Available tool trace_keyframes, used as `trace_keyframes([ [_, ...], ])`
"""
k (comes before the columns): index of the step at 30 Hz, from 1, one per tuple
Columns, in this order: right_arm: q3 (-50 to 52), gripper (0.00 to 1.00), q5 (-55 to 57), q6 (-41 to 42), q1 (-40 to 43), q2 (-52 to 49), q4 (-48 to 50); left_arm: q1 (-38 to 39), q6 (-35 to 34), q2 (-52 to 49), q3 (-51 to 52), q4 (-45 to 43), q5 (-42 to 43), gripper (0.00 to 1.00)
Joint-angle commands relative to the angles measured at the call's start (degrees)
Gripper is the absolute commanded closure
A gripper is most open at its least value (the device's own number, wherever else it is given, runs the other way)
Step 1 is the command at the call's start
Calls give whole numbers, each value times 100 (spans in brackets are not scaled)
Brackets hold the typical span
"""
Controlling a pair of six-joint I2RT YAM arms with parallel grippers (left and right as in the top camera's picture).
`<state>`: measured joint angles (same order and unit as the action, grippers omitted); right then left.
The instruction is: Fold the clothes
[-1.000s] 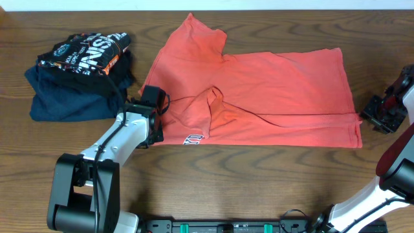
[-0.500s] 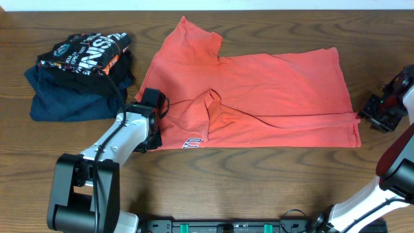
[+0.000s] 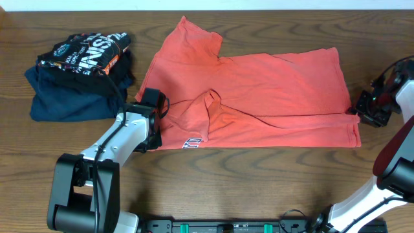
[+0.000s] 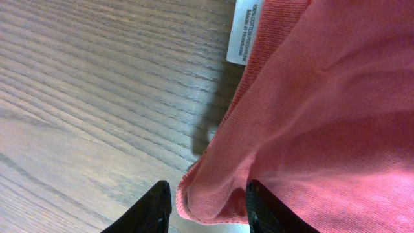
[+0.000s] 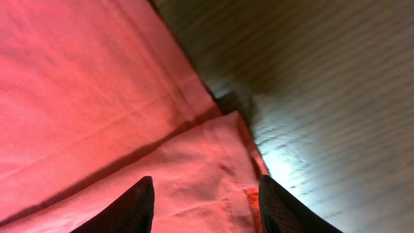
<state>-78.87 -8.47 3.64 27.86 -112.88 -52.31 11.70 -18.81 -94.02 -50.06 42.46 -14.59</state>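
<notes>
Overhead: one coral-red shirt [image 3: 259,90] lies spread mid-counter [image 3: 226,188], rumpled at its middle, with white lettering at its near edge. Two dark garments [image 3: 77,77] are stacked far left.

Left wrist: the left tool [image 4: 207,204] is spread, with the shirt's edge between its fingers.

Right wrist: the right tool [image 5: 204,200] is spread over the shirt's right corner.

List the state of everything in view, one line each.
coral-red T-shirt: laid out on the table, bunched near its middle, not yet folded up
left gripper: open, shirt edge between its fingers
right gripper: open, over the shirt's corner hem
black printed shirt: folded, stacked on the navy garment
navy garment: folded, bottom of the pile
</notes>
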Motion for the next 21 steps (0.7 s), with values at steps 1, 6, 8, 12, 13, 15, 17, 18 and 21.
trace_keyframes([
  [1,179,50,-33,-118,-28,-72,96,-13,31,-70,-15,33,-114,60],
  [6,328,50,243,-107,-28,-72,229,-13,31,-70,-13,33,-114,60],
  [8,330,50,278,-85,-28,-72,238,-13,31,-70,-15,33,-114,60],
  [12,328,50,323,-74,-26,-72,190,-13,31,-70,-13,13,-114,60],
  [13,328,50,387,-70,-15,-72,170,-13,31,-70,-15,9,-114,60],
  [15,328,50,407,-70,9,-72,162,-13,31,-70,-13,0,-114,60],
  [17,328,50,396,-46,26,-72,184,-13,31,-70,-15,0,-114,60],
  [18,328,51,396,-46,26,-72,192,-13,31,-70,-15,2,-114,60],
  [21,328,56,393,-44,24,-72,205,-13,31,-70,-15,4,-114,60],
])
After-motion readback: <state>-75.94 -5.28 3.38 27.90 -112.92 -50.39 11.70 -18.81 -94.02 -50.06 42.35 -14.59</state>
